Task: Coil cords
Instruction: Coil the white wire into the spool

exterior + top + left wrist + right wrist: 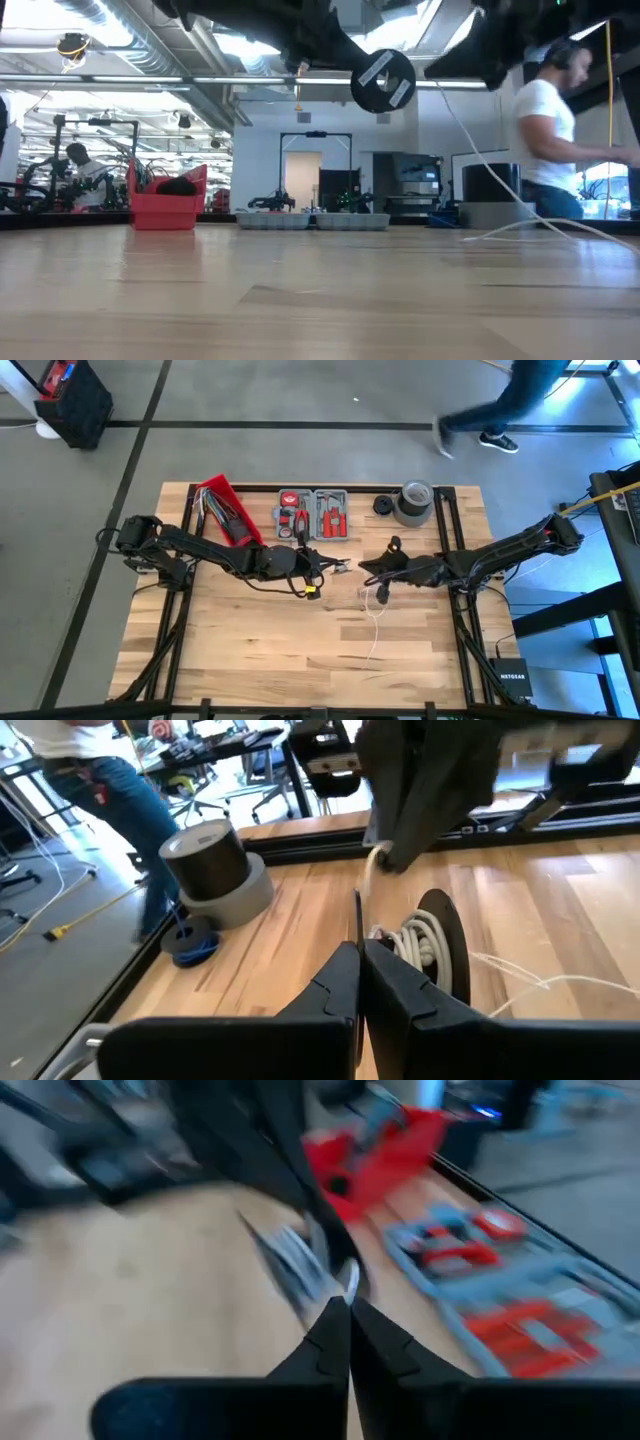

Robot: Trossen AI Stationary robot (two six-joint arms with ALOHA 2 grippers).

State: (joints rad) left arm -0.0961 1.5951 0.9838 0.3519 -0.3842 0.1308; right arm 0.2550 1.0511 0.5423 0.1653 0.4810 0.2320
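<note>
The white cord is partly wound into a small coil against a black disc, which hangs above the table between my two grippers. Its loose length trails down onto the tabletop. My left gripper is shut at mid-table and my right gripper is shut just to its right; the two fingertips nearly meet. A small dark coil lies on the table beside the grey tape roll. My left gripper pinches the rim of the black disc at its fingertips, coming level from the table's left. The cord runs on toward the right gripper, and the coil hangs clear of the table just beyond. My right gripper pinches the white cord between its two fingers, coming level from the table's right. The view is blurred, so which part of the cord it has cannot be told. The cord's free length hangs slack down onto the table.
A grey tape roll with a dark roll on top, a grey tool tray and a red bin stand along the far edge. A person walks past beyond the table. The near half of the tabletop is bare wood.
</note>
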